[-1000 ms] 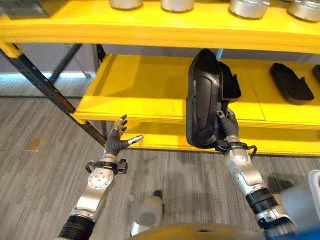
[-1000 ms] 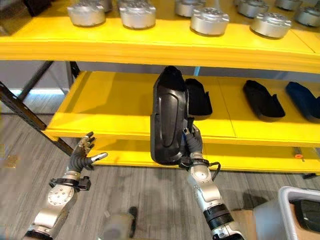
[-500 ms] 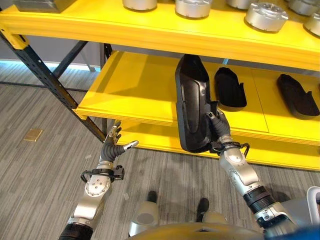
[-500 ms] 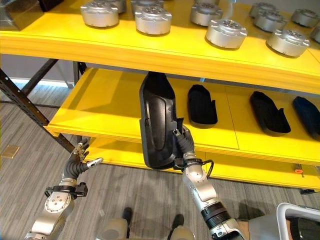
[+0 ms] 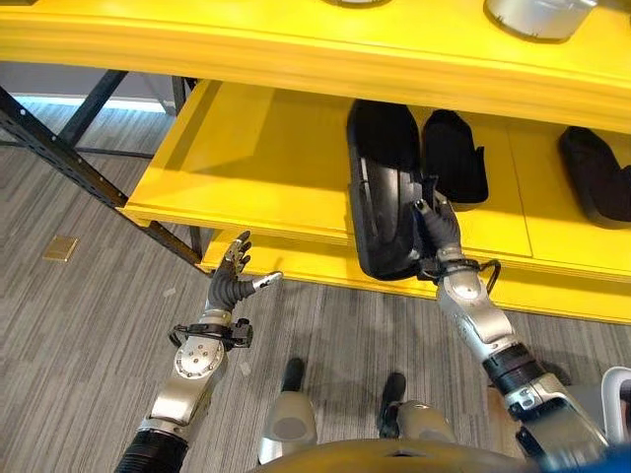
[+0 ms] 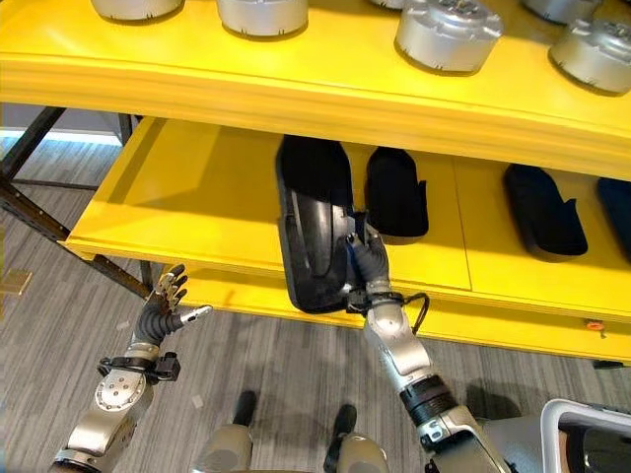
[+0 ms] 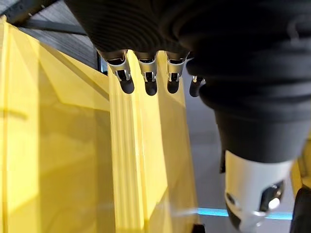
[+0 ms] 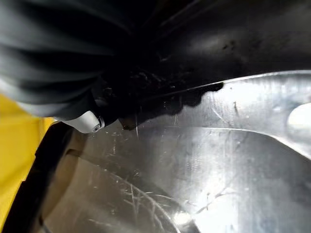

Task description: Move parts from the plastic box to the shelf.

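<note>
The long black moulded plastic part [image 5: 383, 192] is held in the air with its far end above the middle yellow shelf board [image 5: 266, 163], while its near end overhangs the board's front edge. It points lengthwise toward 12 o'clock, its ribbed hollow side turned up toward the camera. The right hand [image 5: 439, 236] holds the part's near end at about 4 o'clock of it, fingers and thumb curled round the right rim; the right wrist view shows the dark scuffed plastic [image 8: 204, 160] close against the hand.

Just beside the held part, at 3 o'clock of it, a shorter black shoe-shaped part [image 5: 455, 158] lies flat on the same board, and another like it [image 6: 539, 209] rests well apart further toward 3 o'clock. On the yellow shelf board above [image 6: 296, 74], round silver metal discs [image 6: 448, 34] stand in a row.

The left hand [image 5: 235, 283] hangs low at 8 o'clock of the held part, in front of the shelf's lower edge over the grey striped floor [image 5: 79, 315], fingers loosely spread and thumb out, holding nothing. A white plastic box corner [image 6: 582, 434] shows at 4 o'clock.
</note>
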You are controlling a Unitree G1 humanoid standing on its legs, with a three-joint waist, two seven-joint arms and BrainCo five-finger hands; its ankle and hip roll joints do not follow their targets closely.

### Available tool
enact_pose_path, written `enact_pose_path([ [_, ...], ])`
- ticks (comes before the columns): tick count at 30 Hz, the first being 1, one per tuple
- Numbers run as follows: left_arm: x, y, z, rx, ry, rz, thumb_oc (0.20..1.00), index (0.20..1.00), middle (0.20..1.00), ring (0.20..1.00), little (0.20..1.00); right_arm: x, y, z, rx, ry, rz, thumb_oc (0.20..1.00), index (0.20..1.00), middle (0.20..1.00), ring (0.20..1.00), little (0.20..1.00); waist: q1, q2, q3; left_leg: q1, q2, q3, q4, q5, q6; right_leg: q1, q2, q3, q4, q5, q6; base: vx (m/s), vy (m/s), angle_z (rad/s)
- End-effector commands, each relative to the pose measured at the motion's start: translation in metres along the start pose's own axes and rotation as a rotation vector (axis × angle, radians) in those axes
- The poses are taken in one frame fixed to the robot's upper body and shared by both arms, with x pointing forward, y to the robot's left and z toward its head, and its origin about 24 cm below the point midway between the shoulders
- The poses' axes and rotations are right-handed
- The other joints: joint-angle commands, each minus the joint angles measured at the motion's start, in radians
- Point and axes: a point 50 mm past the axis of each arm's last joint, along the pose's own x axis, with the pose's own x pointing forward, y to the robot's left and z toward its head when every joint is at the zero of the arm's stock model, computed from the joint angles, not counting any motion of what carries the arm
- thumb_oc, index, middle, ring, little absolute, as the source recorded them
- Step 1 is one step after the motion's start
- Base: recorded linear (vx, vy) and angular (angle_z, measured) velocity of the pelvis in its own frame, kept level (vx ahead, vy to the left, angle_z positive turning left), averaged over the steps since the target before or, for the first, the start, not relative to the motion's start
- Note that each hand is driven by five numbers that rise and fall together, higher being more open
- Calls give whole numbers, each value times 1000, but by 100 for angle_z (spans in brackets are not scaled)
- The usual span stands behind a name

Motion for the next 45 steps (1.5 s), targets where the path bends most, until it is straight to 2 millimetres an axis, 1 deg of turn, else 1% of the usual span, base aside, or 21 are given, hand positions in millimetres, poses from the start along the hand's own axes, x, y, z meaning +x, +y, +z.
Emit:
enact_pose_path([
  [1, 4, 7, 39, 2, -184, -18, 1000, 1000, 1000, 1000, 1000, 32, 34, 60, 48, -223, 68, 200, 200, 200, 200, 200, 43, -24, 6, 25, 48, 25, 21, -49, 1, -53, -118, 29, 76, 0, 96, -41, 16, -1],
  [4, 4, 6, 40, -4, -188, -21, 1000, 1000, 1000, 1000, 1000, 36, 38, 65, 49, -232, 77, 200, 200, 200, 200, 200, 52, -26, 12, 15, 43, 22, 27, -50, 2, -53, -122, 27, 72, 5, 97, -47, 17, 3],
  [5, 4, 6, 42, -11, -198, -25, 1000, 1000, 1000, 1000, 1000, 45, 41, 72, 49, -238, 72, 200, 200, 200, 200, 200, 67, -25, 25, -3, 35, 14, 38, -51, 2, -55, -128, 24, 66, 10, 97, -46, 14, 5],
  [6, 4, 6, 42, -11, -198, -25, 1000, 1000, 1000, 1000, 1000, 45, 41, 72, 49, -238, 72, 200, 200, 200, 200, 200, 67, -25, 25, -4, 34, 14, 38, -51, 2, -55, -128, 24, 66, 10, 97, -88, 26, 2],
  [7, 6, 6, 47, -7, -217, -36, 1000, 1000, 1000, 1000, 1000, 53, 42, 82, 53, -251, 60, 200, 200, 200, 200, 200, 84, -23, 40, -25, 24, 2, 55, -53, 2, -57, -134, 18, 61, 16, 97, -61, 18, 12],
  [9, 7, 6, 50, -4, -226, -42, 1000, 1000, 1000, 1000, 1000, 58, 42, 85, 54, -246, 48, 200, 200, 200, 200, 200, 95, -21, 47, -35, 19, -6, 63, -53, 3, -56, -138, 14, 60, 19, 98, -55, 16, 28],
  [11, 10, 6, 57, -2, -255, -60, 1000, 1000, 1000, 1000, 1000, 72, 34, 99, 45, -259, -2, 200, 200, 200, 200, 200, 120, -14, 70, -70, 3, -29, 88, -53, 4, -55, -147, -3, 55, 24, 98, -76, 25, 28],
  [12, 12, 5, 62, -3, -273, -72, 1000, 1000, 1000, 1000, 1000, 81, 29, 112, 46, -278, -42, 200, 200, 200, 200, 200, 134, -8, 86, -95, -7, -43, 110, -56, 4, -59, -154, -12, 57, 27, 98, -66, 25, 29],
  [13, 12, 5, 62, -3, -275, -72, 1000, 1000, 1000, 1000, 1000, 81, 29, 113, 47, -280, -42, 200, 200, 200, 200, 200, 134, -8, 87, -97, -8, -45, 113, -57, 4, -60, -155, -13, 57, 27, 99, -80, 33, 36],
  [16, 16, 2, 70, -9, -310, -91, 1000, 1000, 1000, 1000, 1000, 92, 23, 137, 47, -330, -88, 200, 200, 200, 200, 200, 149, 6, 121, -150, -26, -65, 168, -66, 5, -86, -165, -11, 78, 26, 95, -90, 40, 26],
  [17, 17, 1, 73, -10, -321, -98, 1000, 1000, 1000, 1000, 1000, 95, 20, 147, 40, -348, -109, 200, 200, 200, 200, 200, 156, 13, 132, -167, -33, -70, 184, -71, 6, -98, -170, -11, 90, 23, 94, -100, 89, 17],
  [18, 20, -3, 76, -14, -333, -114, 1000, 1000, 1000, 1000, 1000, 101, 15, 163, 42, -379, -145, 200, 200, 200, 200, 200, 163, 25, 153, -203, -49, -76, 229, -84, 7, -119, -182, -10, 117, 17, 92, -92, 97, 11],
  [20, 21, -5, 78, -13, -340, -123, 1000, 1000, 1000, 1000, 1000, 104, 12, 171, 39, -390, -162, 200, 200, 200, 200, 200, 168, 34, 163, -222, -54, -77, 259, -99, 8, -133, -187, -5, 140, 5, 92, -42, 63, 13],
  [22, 21, -9, 82, -19, -358, -145, 1000, 1000, 1000, 1000, 1000, 108, 6, 188, 34, -423, -195, 200, 200, 200, 200, 200, 174, 47, 176, -265, -67, -76, 302, -114, 12, -169, -195, 3, 174, -4, 91, -40, 73, 15],
  [25, 22, -13, 86, -25, -372, -170, 1000, 1000, 1000, 1000, 1000, 114, 1, 206, 15, -443, -230, 200, 200, 200, 200, 200, 182, 51, 182, -315, -76, -72, 362, -137, 18, -211, -204, 11, 206, -16, 90, -12, 78, 8],
  [26, 22, -13, 86, -25, -373, -170, 1000, 1000, 1000, 1000, 1000, 114, 1, 207, 15, -444, -230, 200, 200, 200, 200, 200, 183, 51, 181, -318, -76, -72, 365, -138, 18, -214, -204, 12, 208, -16, 90, -1, 62, 1],
  [29, 24, -19, 85, -35, -367, -185, 1000, 1000, 1000, 1000, 1000, 119, -9, 223, 4, -451, -273, 200, 200, 200, 200, 200, 186, 51, 191, -372, -88, -73, 434, -167, 28, -262, -208, 28, 253, -35, 91, 3, 65, -2],
  [32, 26, -22, 87, -40, -373, -198, 1000, 1000, 1000, 1000, 1000, 121, -15, 230, -6, -452, -294, 200, 200, 200, 200, 200, 187, 54, 194, -404, -94, -74, 466, -178, 32, -286, -212, 37, 270, -39, 92, 2, 34, -4],
  [35, 29, -29, 91, -41, -388, -216, 1000, 1000, 1000, 1000, 1000, 124, -37, 243, -11, -441, -375, 200, 200, 200, 200, 200, 184, 60, 205, -452, -105, -67, 506, -192, 41, -326, -215, 47, 290, -44, 92, 6, 73, 5],
  [40, 32, -32, 96, -45, -407, -222, 1000, 1000, 1000, 1000, 1000, 125, -53, 250, -23, -424, -428, 200, 200, 200, 200, 200, 181, 62, 209, -474, -110, -61, 521, -201, 44, -344, -216, 53, 294, -47, 91, 6, 30, -2],
  [45, 34, -35, 98, -50, -415, -219, 1000, 1000, 1000, 1000, 1000, 125, -78, 253, 30, -392, -507, 200, 200, 200, 200, 200, 177, 66, 211, -495, -118, -59, 530, -204, 47, -362, -217, 57, 301, -51, 90, 2, 5, -1],
])
